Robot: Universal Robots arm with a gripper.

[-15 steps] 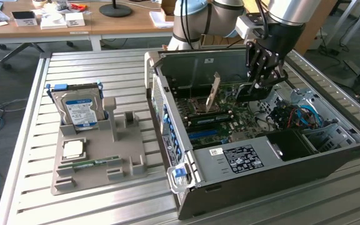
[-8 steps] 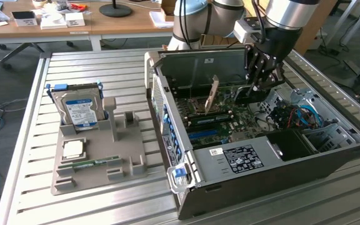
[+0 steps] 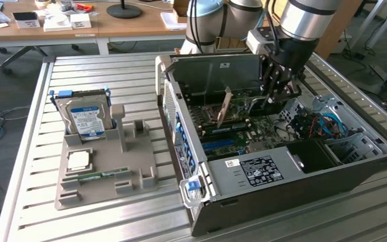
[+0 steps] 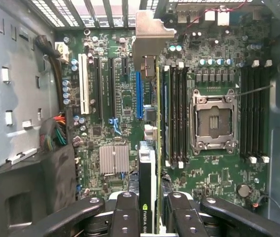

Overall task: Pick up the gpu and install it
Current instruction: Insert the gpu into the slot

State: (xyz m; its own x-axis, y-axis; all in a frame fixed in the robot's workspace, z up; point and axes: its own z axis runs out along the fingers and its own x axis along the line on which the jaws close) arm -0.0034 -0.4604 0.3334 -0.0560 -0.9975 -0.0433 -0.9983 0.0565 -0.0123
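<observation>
Inside the computer case [image 3: 281, 199], the gpu [image 4: 146, 163] stands edge-down over the motherboard [image 4: 219, 177], bracket toward the vented rear wall, presumably to line up with its opening. I read the gripper [image 4: 152, 217] as part-closed, its fingers [image 4: 125, 215] clamping both card faces (seating undetermined).

"NVIDIA" on the gpu [image 4: 145, 173]

Your hand [image 3: 275, 98] hung inside the open computer case [image 3: 314, 189] on the worktop [image 3: 99, 224], seemingly gripping the upright gpu [image 3: 242, 107] above the motherboard [image 3: 231, 142]; the hard drive [image 3: 86, 120] stood well apart.
</observation>
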